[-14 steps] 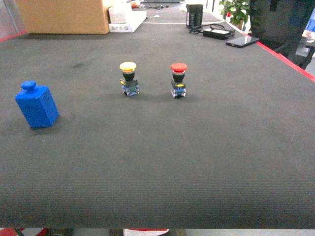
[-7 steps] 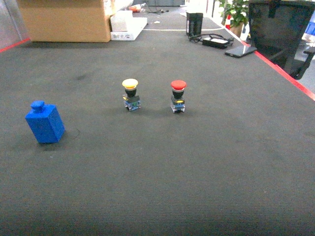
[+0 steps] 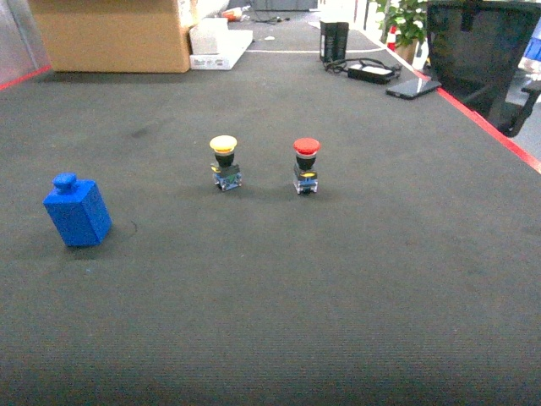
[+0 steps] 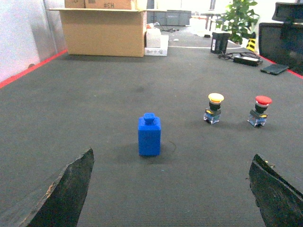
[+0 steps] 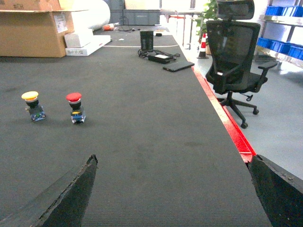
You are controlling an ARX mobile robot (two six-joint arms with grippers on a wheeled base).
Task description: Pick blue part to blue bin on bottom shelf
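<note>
The blue part (image 3: 77, 211) is a small blue block with a knob on top, standing upright on the dark mat at the left. In the left wrist view the blue part (image 4: 149, 135) stands ahead of my left gripper (image 4: 171, 163), which is open with nothing between its fingertips. My right gripper (image 5: 173, 163) is open too, over bare mat near the table's red right edge. Neither gripper shows in the head view. Blue bins on shelves are in view at the right of the right wrist view.
A yellow push-button (image 3: 224, 161) and a red push-button (image 3: 306, 164) stand mid-table. A cardboard box (image 3: 110, 34) sits at the back left, with a white box (image 3: 215, 38), a black device (image 3: 334, 38) and cables behind. An office chair (image 5: 234, 56) stands past the red table edge (image 5: 227, 125).
The head view shifted between one second and half a second ago, so all objects sit lower and slightly right in frame. Since then only my left gripper has moved.
</note>
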